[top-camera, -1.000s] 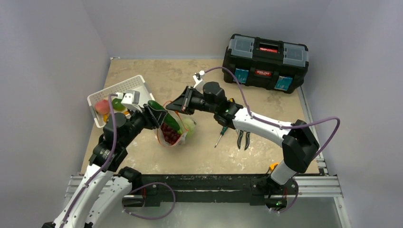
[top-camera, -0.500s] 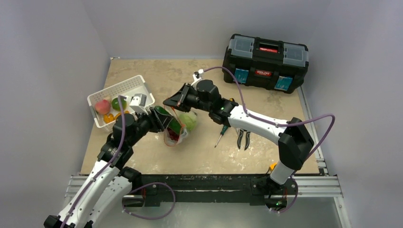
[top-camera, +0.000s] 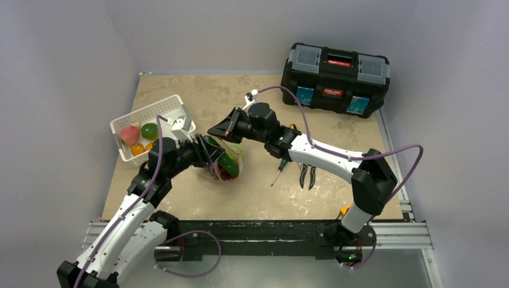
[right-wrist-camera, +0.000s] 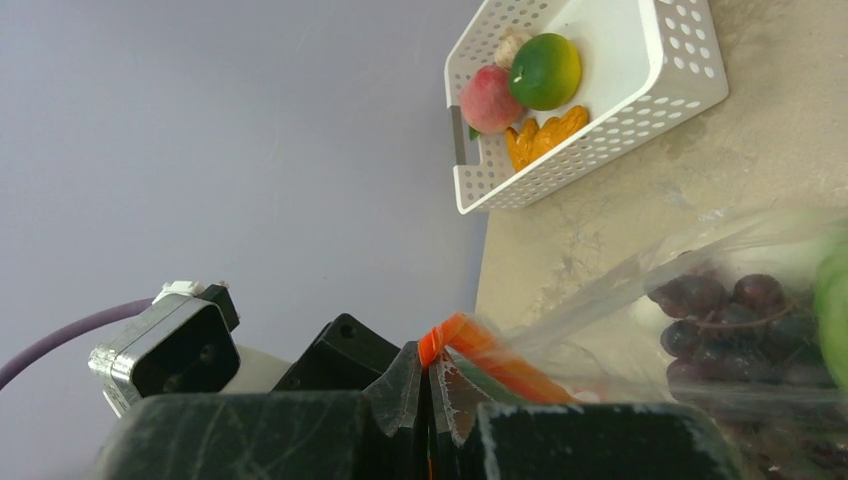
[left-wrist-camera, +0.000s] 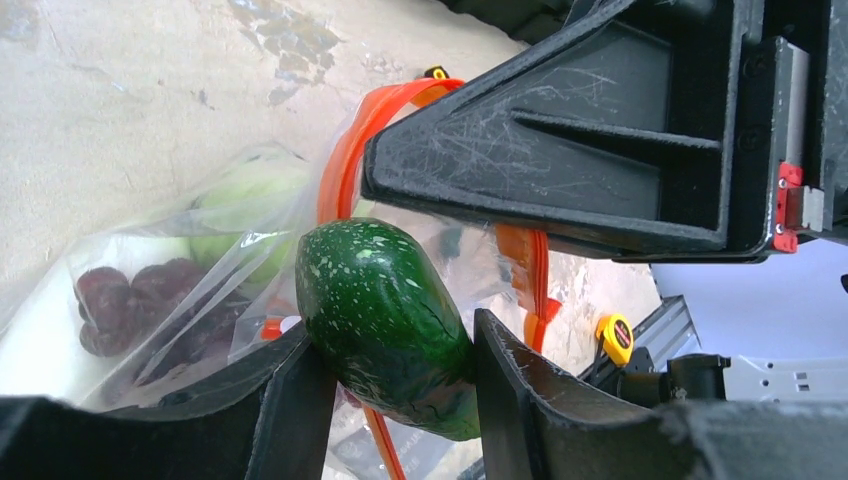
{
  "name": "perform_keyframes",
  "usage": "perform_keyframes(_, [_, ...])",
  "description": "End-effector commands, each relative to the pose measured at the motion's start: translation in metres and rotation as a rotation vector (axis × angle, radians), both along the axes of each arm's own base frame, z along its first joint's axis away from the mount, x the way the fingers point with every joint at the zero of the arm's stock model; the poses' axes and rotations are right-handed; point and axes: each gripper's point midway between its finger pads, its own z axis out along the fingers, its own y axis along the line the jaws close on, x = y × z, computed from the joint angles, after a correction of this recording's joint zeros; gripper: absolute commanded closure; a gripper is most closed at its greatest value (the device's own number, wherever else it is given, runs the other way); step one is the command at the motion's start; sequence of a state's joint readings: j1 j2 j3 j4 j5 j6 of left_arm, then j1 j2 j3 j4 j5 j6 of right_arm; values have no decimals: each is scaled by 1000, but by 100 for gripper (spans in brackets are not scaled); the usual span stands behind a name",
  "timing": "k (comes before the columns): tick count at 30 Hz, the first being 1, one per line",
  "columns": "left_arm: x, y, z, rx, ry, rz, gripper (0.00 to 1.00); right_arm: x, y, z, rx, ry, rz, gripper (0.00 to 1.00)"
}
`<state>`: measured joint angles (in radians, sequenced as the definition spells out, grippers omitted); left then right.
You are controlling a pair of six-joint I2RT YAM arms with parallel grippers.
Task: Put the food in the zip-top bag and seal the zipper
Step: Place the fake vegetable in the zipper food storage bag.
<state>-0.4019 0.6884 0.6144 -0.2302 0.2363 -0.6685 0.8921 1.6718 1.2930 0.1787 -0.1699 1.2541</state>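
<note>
Since the right claw [right-wrist-camera: 430, 378] is pinched shut on the orange zipper [right-wrist-camera: 500, 365] to hold the bag [right-wrist-camera: 640, 270] mouth up near the basket [right-wrist-camera: 600, 150], the left claw [top-camera: 209, 151], gripping the cucumber [left-wrist-camera: 385, 320], can poke it in above the grapes [left-wrist-camera: 130, 300]; the peach [right-wrist-camera: 490, 98] waits in the basket.

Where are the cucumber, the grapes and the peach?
cucumber [left-wrist-camera: 385, 320], left wrist view, on its speckled green middle.
grapes [left-wrist-camera: 125, 300], left wrist view, on a dark grape near the bunch's middle.
peach [right-wrist-camera: 490, 100], right wrist view, on its rounded pink side.
</note>
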Motion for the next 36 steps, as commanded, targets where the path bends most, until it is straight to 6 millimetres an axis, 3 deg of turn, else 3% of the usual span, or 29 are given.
perform_keyframes(1, [-15, -6, 3, -22, 40, -53, 82, -3, -13, 74, 172, -134, -41, 100])
perform_keyframes(8, [-21, -5, 12, -38, 30, -53, 78, -3, -14, 73, 168, -147, -37, 100])
perform_keyframes(14, [-26, -5, 27, -58, -13, -72, 66, -8, -11, 76, 193, -144, -6, 100])
perform_keyframes(19, [-26, -3, 18, -35, 18, -62, 58, -6, -11, 80, 198, -151, -15, 100])
perform_keyframes(26, [-35, 11, 12, 40, 87, -21, 37, -3, -13, 74, 190, -143, -20, 100])
perform_keyframes(36, [-52, 37, 23, 155, 131, 39, 32, -2, -9, 67, 184, -137, 0, 100])
